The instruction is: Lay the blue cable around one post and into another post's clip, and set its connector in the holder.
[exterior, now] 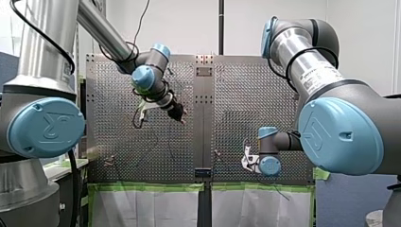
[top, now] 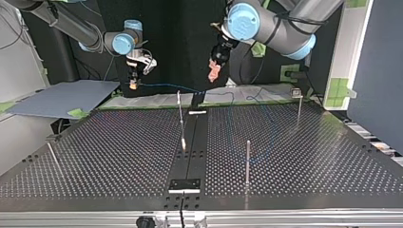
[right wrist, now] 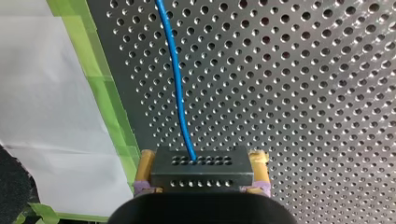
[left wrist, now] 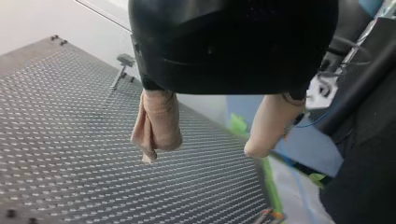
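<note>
My right hand (right wrist: 203,161) is clamped on the connector (right wrist: 201,173), which sits between its yellow pads (right wrist: 146,163). The blue cable (right wrist: 175,70) runs out ahead over the table (right wrist: 303,93). My left hand (left wrist: 201,153) is spread wide, empty. By my judgement, routing round a post (top: 247,161), clipping and seating are all left to do.

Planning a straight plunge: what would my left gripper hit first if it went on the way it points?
Probably the bare perforated table. The left gripper is open and empty, and the left wrist view shows only that surface ahead of its fingers. Depth is unclear.
</note>
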